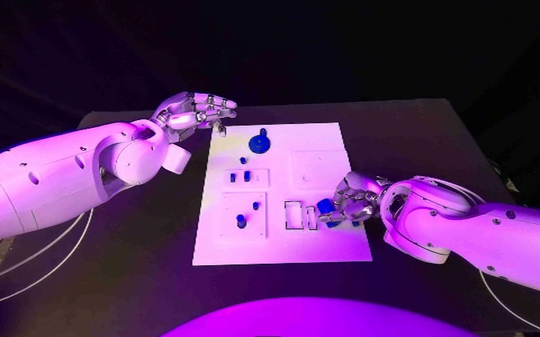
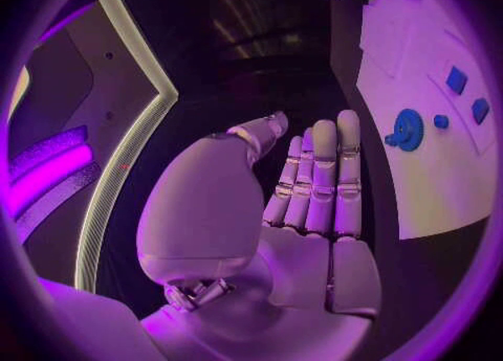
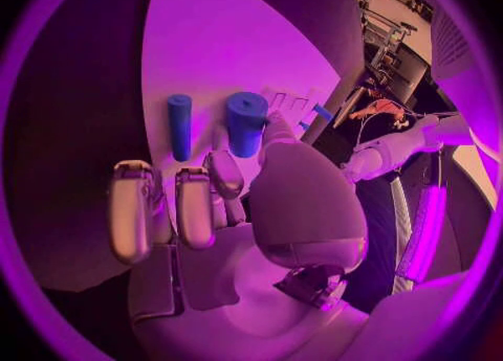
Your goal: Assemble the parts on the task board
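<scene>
My right hand (image 1: 351,200) rests at the white task board's (image 1: 282,243) right edge, fingers curled around a short blue cylinder (image 3: 246,122), though the grip itself is partly hidden. My left hand (image 2: 314,185) hovers off the board's far left corner, fingers straight, together, holding nothing. A round blue gear-like part (image 1: 260,144) sits near it.

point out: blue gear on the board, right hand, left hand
blue gear (image 1: 260,144), head view, centre of its disc
right hand (image 1: 352,199), head view, back of the hand over the task board
left hand (image 1: 196,110), head view, knuckles
</scene>
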